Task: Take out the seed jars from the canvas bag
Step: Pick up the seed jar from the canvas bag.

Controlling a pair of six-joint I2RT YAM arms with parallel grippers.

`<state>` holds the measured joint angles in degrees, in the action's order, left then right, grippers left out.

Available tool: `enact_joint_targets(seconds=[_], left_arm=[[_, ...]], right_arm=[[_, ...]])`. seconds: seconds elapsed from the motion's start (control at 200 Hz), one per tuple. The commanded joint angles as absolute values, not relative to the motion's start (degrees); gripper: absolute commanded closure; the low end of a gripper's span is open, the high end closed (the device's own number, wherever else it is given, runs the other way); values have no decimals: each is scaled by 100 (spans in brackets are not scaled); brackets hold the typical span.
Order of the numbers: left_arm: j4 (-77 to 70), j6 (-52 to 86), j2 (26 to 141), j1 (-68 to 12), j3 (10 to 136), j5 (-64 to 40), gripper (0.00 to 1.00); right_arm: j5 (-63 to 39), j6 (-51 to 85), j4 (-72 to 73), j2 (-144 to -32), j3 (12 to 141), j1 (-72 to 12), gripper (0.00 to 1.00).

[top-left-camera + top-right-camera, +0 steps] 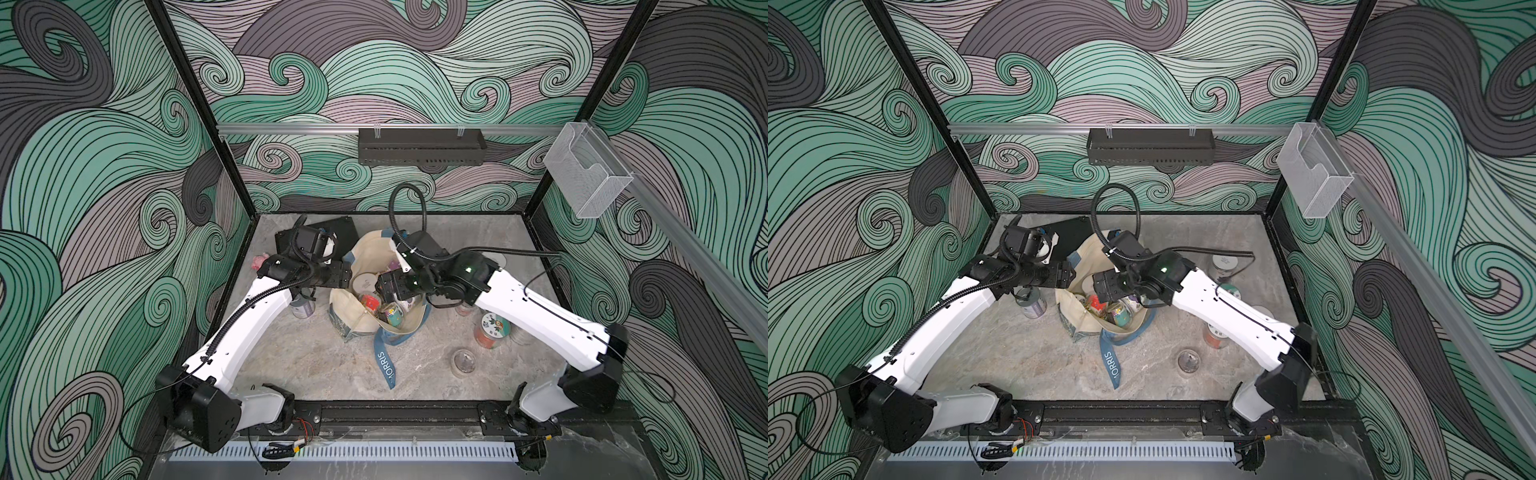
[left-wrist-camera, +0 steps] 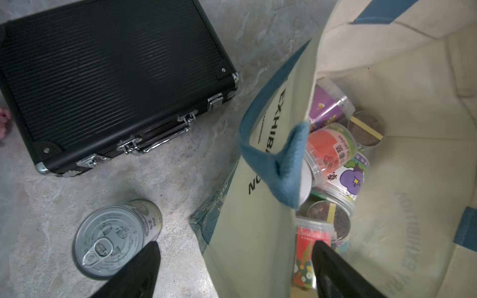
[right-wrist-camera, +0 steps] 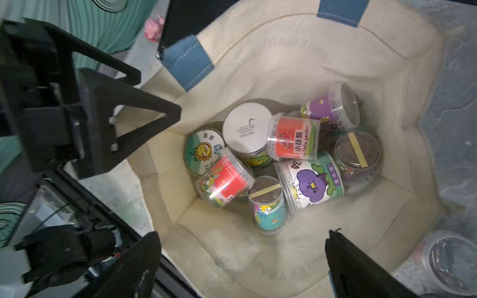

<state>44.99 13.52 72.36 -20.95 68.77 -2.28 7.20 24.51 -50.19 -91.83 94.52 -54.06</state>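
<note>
The cream canvas bag (image 1: pixel 365 253) stands mouth up in mid-table. Several seed jars lie heaped inside it, among them a red-labelled one (image 3: pixel 293 138), a big purple-flower one (image 3: pixel 309 183) and a white-lidded one (image 3: pixel 247 126). My left gripper (image 2: pixel 235 245) is open astride the bag's left wall (image 2: pixel 258 232), one finger outside and one inside beside a red jar (image 2: pixel 307 247). Over the bag's mouth my right gripper (image 3: pixel 244 233) hangs open and holds nothing. More jars stand out on the table: a silver-lidded one (image 2: pixel 116 237) at the left, a sticker-lidded one (image 1: pixel 492 330) and a small clear one (image 1: pixel 464 362) at the right.
A flat black ribbed case (image 2: pixel 111 85) lies at the back left, with a pink toy (image 1: pixel 261 261) beside it. The bag's blue strap (image 1: pixel 386 365) trails toward the front. Another jar (image 1: pixel 1223 266) stands behind the right arm.
</note>
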Motion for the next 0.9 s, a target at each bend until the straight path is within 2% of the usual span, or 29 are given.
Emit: enact_joint_targets(seconds=[0.0, 0.22, 0.33, 0.48, 0.896], left_arm=[[4308, 1393, 6889, -2072, 6713, -478, 13], [4086, 1287, 6760, -2080, 6436, -811, 23], [3869, 1185, 6697, -2086, 6315, -1231, 27], [3855, 1177, 6680, -2098, 6319, -1279, 34], [3811, 1166, 6713, -2109, 6293, -1327, 36]], right_arm=[[1448, 2121, -5267, -9654, 9777, -5423, 1], [1941, 1858, -5445, -10764, 10434, -5423, 3], [2105, 1755, -5501, -11047, 10597, -5393, 4], [2118, 1777, -5495, -11345, 10622, -5335, 6], [1442, 1903, -4798, -11431, 10065, -5019, 16]])
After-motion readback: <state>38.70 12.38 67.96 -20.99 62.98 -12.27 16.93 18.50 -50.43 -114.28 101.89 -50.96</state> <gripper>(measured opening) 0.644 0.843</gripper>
